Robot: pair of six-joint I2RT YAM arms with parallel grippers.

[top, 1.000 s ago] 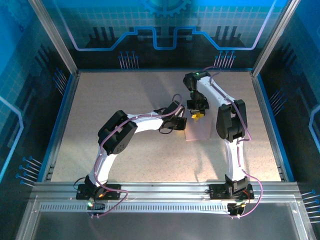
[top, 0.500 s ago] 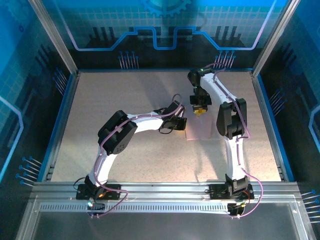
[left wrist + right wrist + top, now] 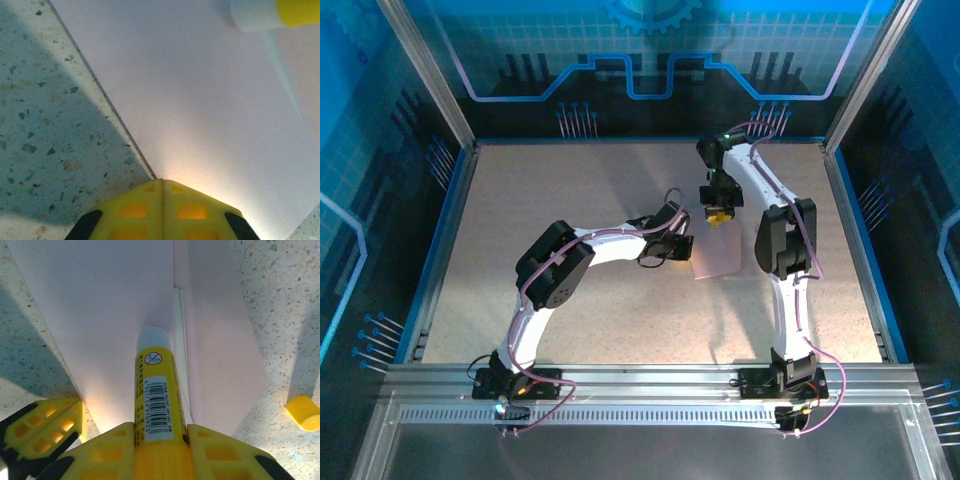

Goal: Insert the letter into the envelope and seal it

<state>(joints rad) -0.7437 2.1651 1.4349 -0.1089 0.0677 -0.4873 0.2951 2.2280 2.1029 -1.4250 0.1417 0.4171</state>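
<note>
The left gripper, fingers shut on nothing, pinned the envelope at its 9 o'clock edge, just 3 o'clock of table centre — likely to stop it sliding. The right gripper clamped a glue stick, tip on the pink paper, presumably gluing the flap. A second earlier the stick sat nearer 6 o'clock — the left arm had not moved.
</note>
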